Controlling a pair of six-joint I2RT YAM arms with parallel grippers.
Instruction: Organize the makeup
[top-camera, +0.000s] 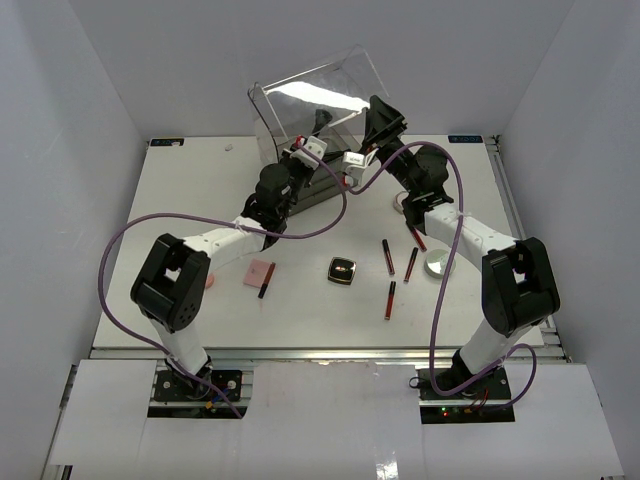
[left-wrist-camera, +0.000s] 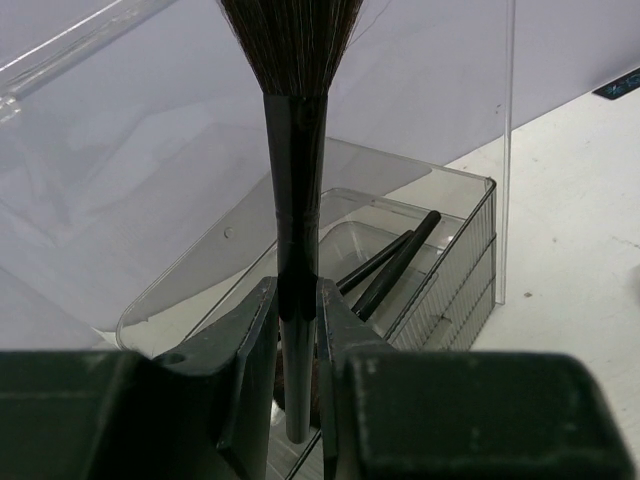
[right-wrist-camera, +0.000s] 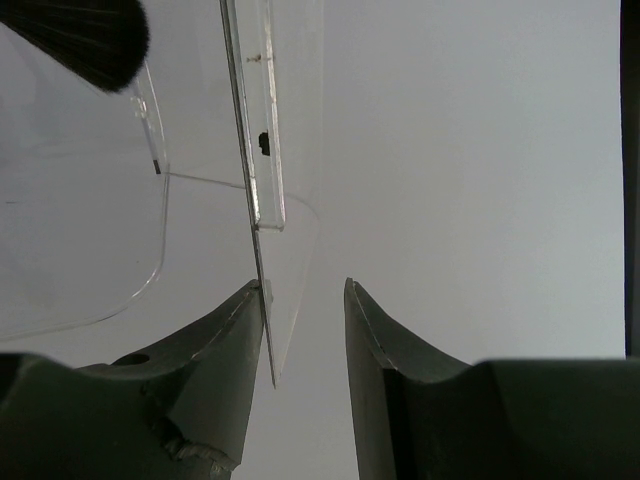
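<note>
The left gripper (left-wrist-camera: 297, 300) clamped the black bristle brush (left-wrist-camera: 296, 170) over the clear acrylic box (left-wrist-camera: 455, 250) at 12 o'clock. The right gripper (right-wrist-camera: 305, 300), jaws parted, straddled its lid (right-wrist-camera: 262, 170). The pink square palette (top-camera: 259, 273), black square compact (top-camera: 342, 270) and red-and-black tubes (top-camera: 386, 257) lay unsorted.

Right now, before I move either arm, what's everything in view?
box: one, clear acrylic, far centre
lid: one, clear, raised
sticks: two, black, inside box
brush: one, black, above box
palette: one, pink, left of centre
compact: one, black, centre
tubes: at least five, red-and-black, one beside palette, four right of compact
tin: one, silver, right
jar: one, white-pink, beside right arm
left tool: shut on brush
right tool: open, astride lid edge
</note>
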